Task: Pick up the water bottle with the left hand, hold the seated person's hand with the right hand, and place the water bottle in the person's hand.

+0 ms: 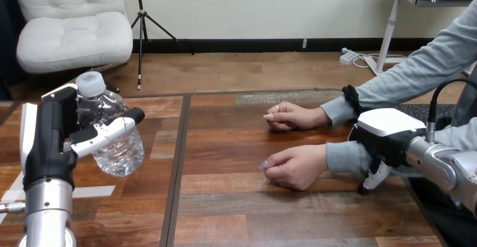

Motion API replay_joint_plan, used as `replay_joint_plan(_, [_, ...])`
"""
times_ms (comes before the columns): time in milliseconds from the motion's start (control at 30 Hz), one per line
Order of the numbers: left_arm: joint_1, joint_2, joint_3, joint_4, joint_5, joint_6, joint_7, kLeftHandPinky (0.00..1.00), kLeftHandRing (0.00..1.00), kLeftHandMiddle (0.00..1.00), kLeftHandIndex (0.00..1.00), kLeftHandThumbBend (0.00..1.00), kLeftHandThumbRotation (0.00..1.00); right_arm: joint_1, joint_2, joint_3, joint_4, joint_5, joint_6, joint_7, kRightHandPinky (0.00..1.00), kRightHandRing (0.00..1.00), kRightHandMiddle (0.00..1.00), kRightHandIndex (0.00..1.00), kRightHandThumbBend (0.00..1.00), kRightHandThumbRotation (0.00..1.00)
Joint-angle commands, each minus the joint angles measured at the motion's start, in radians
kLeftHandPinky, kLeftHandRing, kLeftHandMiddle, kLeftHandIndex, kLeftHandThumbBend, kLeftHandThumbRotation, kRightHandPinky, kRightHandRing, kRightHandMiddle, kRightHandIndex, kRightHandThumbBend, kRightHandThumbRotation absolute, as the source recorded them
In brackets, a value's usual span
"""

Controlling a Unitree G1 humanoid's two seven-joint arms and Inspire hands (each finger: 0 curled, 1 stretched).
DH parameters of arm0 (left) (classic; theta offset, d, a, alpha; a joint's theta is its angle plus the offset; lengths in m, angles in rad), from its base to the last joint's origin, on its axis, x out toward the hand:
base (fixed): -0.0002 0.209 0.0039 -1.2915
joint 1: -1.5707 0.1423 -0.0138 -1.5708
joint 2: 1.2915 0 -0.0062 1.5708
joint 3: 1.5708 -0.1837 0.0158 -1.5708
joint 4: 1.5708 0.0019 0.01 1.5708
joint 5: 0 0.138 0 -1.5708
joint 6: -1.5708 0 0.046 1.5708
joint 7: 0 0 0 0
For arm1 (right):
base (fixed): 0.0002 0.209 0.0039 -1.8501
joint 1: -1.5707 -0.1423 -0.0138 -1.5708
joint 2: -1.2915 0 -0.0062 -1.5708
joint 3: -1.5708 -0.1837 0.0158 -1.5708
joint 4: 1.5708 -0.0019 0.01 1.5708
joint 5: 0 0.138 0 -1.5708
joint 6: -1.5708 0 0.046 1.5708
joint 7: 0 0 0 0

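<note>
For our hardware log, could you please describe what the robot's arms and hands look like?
Both forearms are silver cylinders: left forearm, right forearm. The left hand is black with a white shell and black-and-white fingers; the right hand is black under a rounded white shell.

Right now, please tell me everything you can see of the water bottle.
The water bottle is clear, ribbed plastic with a white cap. It leans slightly, cap uppermost, at the view's left. The robot's left hand grips it, fingers curled round its upper half. It appears lifted above the wooden table, touching nothing else.
</note>
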Motion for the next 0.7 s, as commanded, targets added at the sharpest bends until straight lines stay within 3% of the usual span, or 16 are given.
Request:
replay_joint_plan(0, [-0.039,0.006,0.003,-0.063,-0.008,-0.031,-0.001,0.32,0.37,0.42,0.43,0.67,0.0,-0.03,0.013,-0.015,0.004,0.021,-0.008,-0.03,0.25,0.3,0.38,0.42,0.72,0.09])
replay_joint_plan(667, [-0.04,0.008,0.003,-0.058,-0.005,-0.037,-0.002,0.31,0.37,0.42,0.43,0.67,0.0,-0.028,0.012,-0.028,0.001,0.04,-0.016,-0.036,0.27,0.32,0.38,0.42,0.66,0.02])
